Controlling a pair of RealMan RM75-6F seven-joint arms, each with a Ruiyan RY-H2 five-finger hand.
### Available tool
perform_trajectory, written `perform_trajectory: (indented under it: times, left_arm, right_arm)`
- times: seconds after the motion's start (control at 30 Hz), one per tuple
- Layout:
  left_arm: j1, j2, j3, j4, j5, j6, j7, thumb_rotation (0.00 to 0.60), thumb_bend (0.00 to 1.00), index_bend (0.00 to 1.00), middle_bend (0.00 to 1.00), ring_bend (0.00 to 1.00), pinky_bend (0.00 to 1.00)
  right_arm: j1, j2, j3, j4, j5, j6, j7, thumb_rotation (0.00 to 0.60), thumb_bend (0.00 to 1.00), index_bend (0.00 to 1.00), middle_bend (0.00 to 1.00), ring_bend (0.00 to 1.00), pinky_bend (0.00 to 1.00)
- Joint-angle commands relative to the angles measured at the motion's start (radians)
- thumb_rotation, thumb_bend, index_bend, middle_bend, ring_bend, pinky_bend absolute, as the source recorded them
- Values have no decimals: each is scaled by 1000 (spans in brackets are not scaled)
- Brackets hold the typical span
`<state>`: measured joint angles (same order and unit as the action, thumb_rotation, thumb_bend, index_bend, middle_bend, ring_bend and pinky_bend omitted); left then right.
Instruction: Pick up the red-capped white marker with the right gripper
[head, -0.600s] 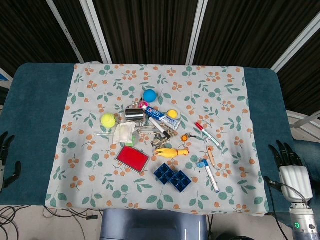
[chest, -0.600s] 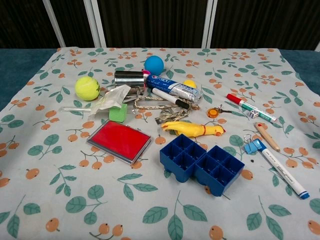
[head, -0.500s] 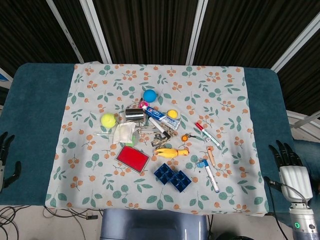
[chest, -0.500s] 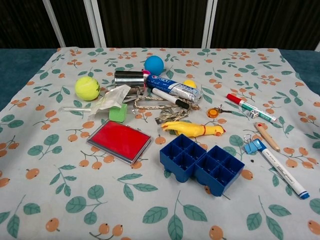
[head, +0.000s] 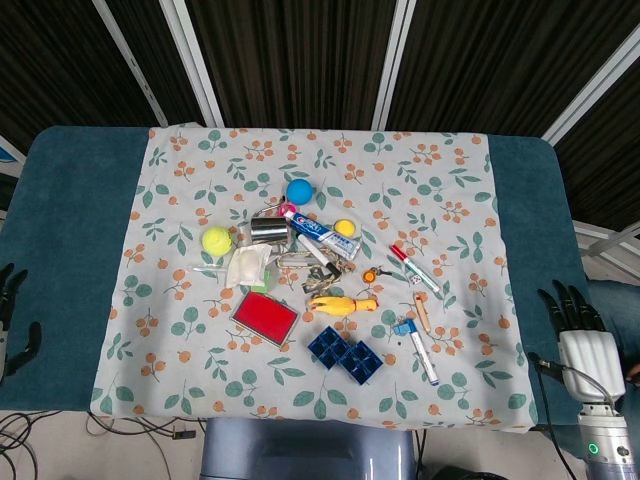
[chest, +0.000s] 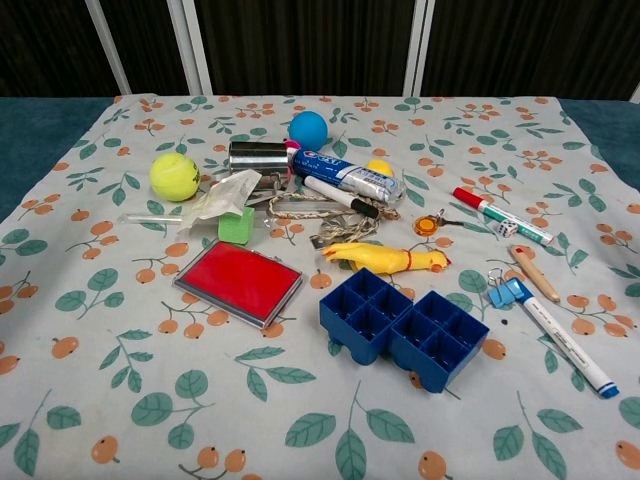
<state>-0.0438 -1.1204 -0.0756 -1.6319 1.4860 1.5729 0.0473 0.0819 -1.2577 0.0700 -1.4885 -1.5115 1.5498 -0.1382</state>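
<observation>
A table (head: 70, 200) covered in teal fabric fills most of the head view, with a pale floral tablecloth (head: 440, 170) — orange berries, green leaves — spread across its middle. Behind it hang dark ribbed panels (head: 290, 60) split by slanted white bars (head: 190, 60). Cables (head: 40, 430) lie on the light floor at lower left.

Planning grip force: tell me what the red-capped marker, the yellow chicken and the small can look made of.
Red-capped marker: smooth hard plastic by its look, white barrel with green print.
Yellow chicken: probably soft rubber or vinyl, with a dull sheen and moulded shape.
Small can: apparently bare metal, silvery and reflective.
</observation>
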Motion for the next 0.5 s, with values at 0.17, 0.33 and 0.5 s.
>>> perform_trajectory:
  times: [0.17,0.33,0.5]
  left_arm:
    - [2,-1,1,-1,-1,1,0,600,489,0,0,61,74]
    - [3,-8,7,-5,6,1,11,600,490,0,0,61,74]
    - [2,-10,5,-9,2,-2,11,600,490,0,0,61,74]
  right_arm:
    - [-1,-1,5,6,21,-19,21,600,190,129,93,28,212]
    - [9,8,10,-5,45,-62,83,600,188,140,143,31,212]
    - [91,41,51,-63,92,-200,113,600,189,179,190,36,212]
